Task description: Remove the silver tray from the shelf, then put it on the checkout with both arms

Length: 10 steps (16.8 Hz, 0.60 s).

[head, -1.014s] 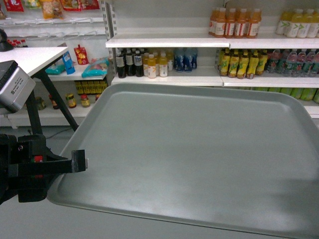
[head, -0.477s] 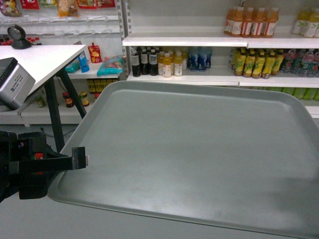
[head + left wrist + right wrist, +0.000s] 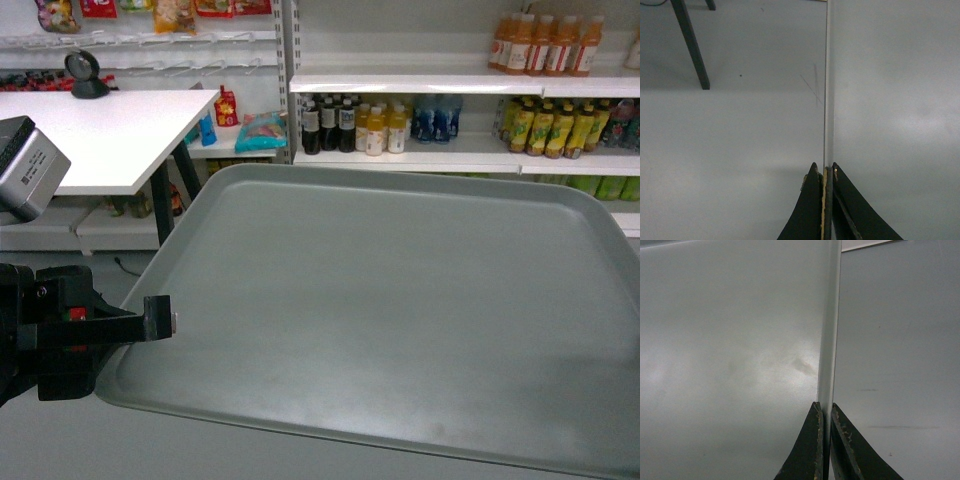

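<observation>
Left fingers (image 3: pixel 826 172) are closed on the left rim of the silver tray (image 3: pixel 895 110); the thin rim edge is seen pinched between the two black tips in the left wrist view. Right fingers (image 3: pixel 824 410) are likewise clamped on the opposite rim of the tray (image 3: pixel 730 355), edge sandwiched between the tips. The tray is held in the air between both arms, roughly level, filling most of the head view (image 3: pixel 390 310); its surface is bare.

Outward from the tray: the left arm (image 3: pixel 70 330), with a red part on it, is seen at the tray's left edge in the head view. The checkout desk (image 3: pixel 90 135) lies to the upper left, well apart from the tray, with a small black round scanner (image 3: pixel 85 75) at its far side. A grey box (image 3: pixel 25 165) sits at the left frame edge. Behind the tray, the white shelf (image 3: pixel 420 85) boards carry rows of bottles (image 3: pixel 365 125).

The right arm is not seen in the head view; its grip is shown only by the right wrist camera. Grey floor (image 3: pixel 730 140) and a dark desk leg (image 3: pixel 690 42) are shown below the tray in the left wrist view.
</observation>
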Available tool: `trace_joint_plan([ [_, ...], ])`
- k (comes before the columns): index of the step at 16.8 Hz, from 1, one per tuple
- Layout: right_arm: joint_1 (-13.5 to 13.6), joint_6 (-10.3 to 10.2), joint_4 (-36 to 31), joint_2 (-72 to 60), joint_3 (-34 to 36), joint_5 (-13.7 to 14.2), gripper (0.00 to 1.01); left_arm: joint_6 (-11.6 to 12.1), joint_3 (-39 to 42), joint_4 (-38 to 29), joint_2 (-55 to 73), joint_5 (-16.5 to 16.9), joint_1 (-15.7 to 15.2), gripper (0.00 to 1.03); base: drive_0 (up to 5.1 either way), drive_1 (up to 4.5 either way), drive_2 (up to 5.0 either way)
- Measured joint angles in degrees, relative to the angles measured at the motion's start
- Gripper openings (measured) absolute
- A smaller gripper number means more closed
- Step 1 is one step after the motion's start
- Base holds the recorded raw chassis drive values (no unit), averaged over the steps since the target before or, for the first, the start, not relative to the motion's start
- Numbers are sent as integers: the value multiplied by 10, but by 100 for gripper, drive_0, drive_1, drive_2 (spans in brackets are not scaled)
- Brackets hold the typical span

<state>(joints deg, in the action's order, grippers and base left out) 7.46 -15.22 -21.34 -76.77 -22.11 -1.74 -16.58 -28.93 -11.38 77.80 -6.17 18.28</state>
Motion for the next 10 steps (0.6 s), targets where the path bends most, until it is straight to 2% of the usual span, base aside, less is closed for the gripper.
trace_joint_plan([
  [10,0,0,1,0,0,0,3,0,0,1,0,0,0,2,-499,244,244],
])
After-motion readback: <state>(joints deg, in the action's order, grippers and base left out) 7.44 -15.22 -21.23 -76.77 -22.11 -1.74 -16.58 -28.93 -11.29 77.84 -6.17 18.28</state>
